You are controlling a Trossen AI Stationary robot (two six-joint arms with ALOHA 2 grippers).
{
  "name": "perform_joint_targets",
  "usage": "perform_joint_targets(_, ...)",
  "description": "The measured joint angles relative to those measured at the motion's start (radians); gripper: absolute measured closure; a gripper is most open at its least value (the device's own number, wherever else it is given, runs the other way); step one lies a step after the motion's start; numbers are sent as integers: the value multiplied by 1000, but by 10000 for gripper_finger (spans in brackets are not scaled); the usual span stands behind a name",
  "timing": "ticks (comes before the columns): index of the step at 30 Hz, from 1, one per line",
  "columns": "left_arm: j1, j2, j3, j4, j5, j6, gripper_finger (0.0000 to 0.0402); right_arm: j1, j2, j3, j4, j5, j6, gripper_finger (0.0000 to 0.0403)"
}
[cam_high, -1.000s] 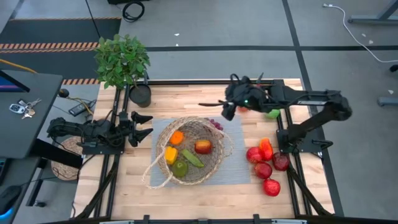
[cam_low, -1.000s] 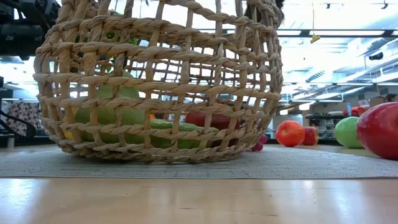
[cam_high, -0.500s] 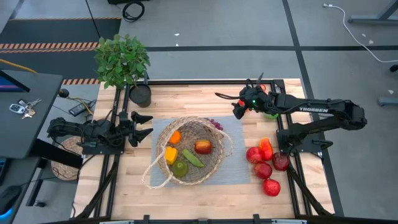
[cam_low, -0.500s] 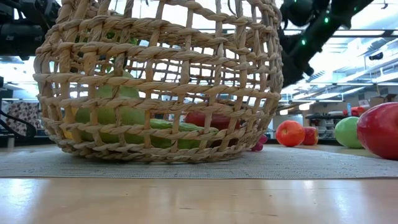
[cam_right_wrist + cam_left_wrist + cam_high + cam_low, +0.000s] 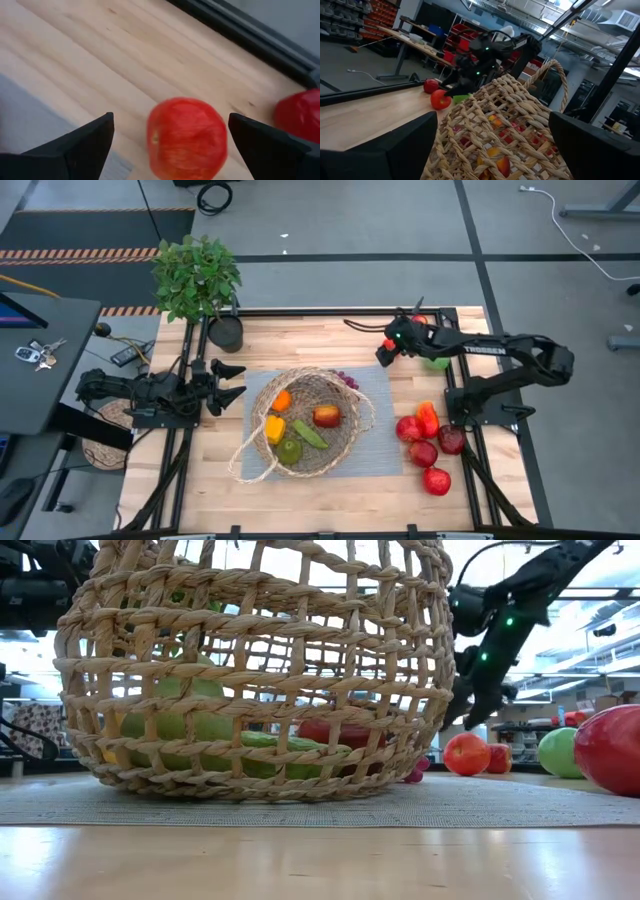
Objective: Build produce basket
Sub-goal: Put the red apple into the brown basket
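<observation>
The wicker basket (image 5: 305, 435) stands on a grey mat (image 5: 385, 450) and holds an orange, a yellow pepper, a red apple and green pieces. My right gripper (image 5: 170, 125) is open and slants down over a red apple (image 5: 186, 137) that rests on the wood at the far side, one finger on either side and clear of it. This gripper (image 5: 465, 720) hangs above that apple (image 5: 467, 754), right of the basket. A green apple (image 5: 437, 362) lies beside it. My left gripper (image 5: 228, 384) waits open at the basket's left.
Several red fruits and a pepper (image 5: 427, 442) lie on the wood at the right, off the mat. Purple grapes (image 5: 347, 380) lie at the basket's far rim. A potted plant (image 5: 200, 280) stands at the far left corner. Black frame rails (image 5: 340, 310) border the table.
My right gripper has come down from above the basket's far right rim and gone a little toward the table's right edge. It now stands low over the red apple. It has also dropped into the low view beside the basket. Nothing else has moved.
</observation>
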Motion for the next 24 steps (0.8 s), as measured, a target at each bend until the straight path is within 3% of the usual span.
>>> perform_joint_targets(15,0,0,0,0,0,0,12,-40,192,0,-2,-23,45,10)
perform_joint_targets(24,0,0,0,0,0,0,12,-41,170,0,5,-26,40,85)
